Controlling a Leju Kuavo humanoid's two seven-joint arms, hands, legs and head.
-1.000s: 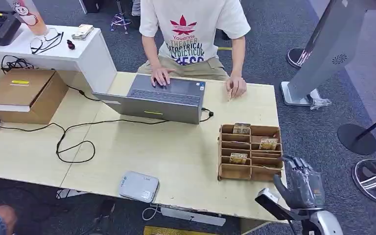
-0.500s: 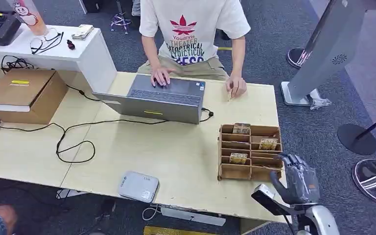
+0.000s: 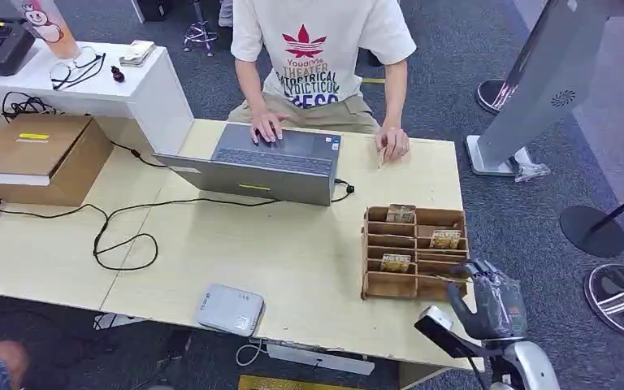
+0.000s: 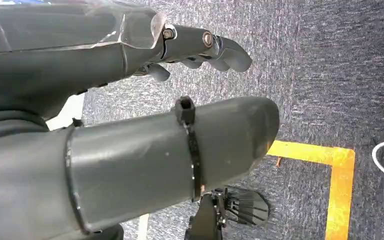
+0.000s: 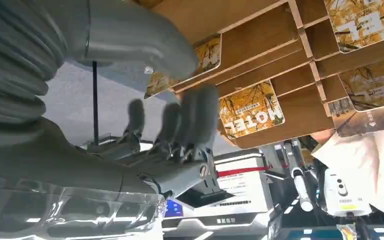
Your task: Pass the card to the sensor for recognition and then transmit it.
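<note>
A: We log the yellow-printed hotel cards (image 3: 396, 262) standing in the slots of the brown wooden card rack (image 3: 414, 253), at the right end of the pale wooden tabletop (image 3: 292, 244). One sits in a near slot, one (image 3: 445, 239) in a right-hand slot, one (image 3: 400, 214) at the rack's far edge. From the right wrist camera we read "HOTEL" on a card (image 5: 251, 108).

B: Noted. The right robot hand (image 3: 491, 299) hangs just off the rack's near right corner, by the tabletop's edge. Its dark fingers (image 5: 195, 117) are spread and hold nothing; we cannot tell whether they touch the rack.

A: The left robot hand (image 4: 130, 100) hangs over grey carpet (image 4: 330, 75) crossed by a yellow floor line (image 4: 330, 165). Its fingers (image 4: 220, 50) are loosely extended, nothing in its grasp.

B: Outward, then. A flat grey card sensor box (image 3: 230, 309) lies at the near edge of the tabletop, well left of the rack. A grey laptop (image 3: 264, 166) stands at the far side, a black cable (image 3: 122, 236) looping off to its left.

A: A person in a cream printed T-shirt (image 3: 321, 49) sits behind the laptop, one hand (image 3: 270, 126) on the keys, the other hand (image 3: 392, 142) resting on the tabletop. A brown cardboard box (image 3: 45, 158) sits at the far left.
</note>
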